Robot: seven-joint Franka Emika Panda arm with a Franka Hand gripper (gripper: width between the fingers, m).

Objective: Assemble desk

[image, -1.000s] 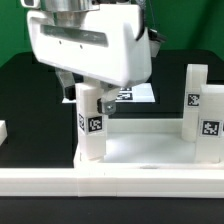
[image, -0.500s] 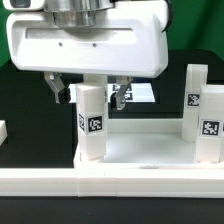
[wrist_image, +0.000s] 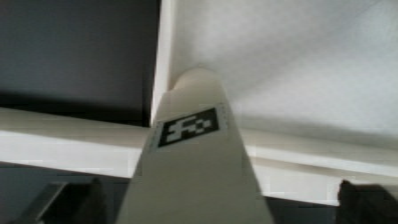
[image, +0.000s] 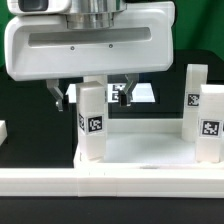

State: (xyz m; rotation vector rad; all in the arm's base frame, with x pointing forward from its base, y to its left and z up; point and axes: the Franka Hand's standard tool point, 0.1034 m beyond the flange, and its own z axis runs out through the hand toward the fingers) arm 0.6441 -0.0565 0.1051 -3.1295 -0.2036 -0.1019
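The white desk top (image: 140, 150) lies on the black table with four tagged post legs standing in its corner sockets. One leg (image: 92, 122) stands at the near corner on the exterior view's left, another behind it, and two more (image: 210, 125) (image: 194, 92) on the right. My gripper (image: 92, 95) hangs over the left leg, open, one finger (image: 58, 96) on each side of its top, not touching. In the wrist view the same leg (wrist_image: 192, 150) rises between the dark fingertips (wrist_image: 356, 205), with the desk top (wrist_image: 285, 60) below.
The long low white rail (image: 100, 182) runs along the front edge. The marker board (image: 140, 94) lies behind the gripper. A small white part (image: 3, 130) shows at the exterior view's left edge.
The gripper turned to face the camera squarely and shifted to centre over the left leg. Its fingers now straddle the leg top. The leg stays standing.
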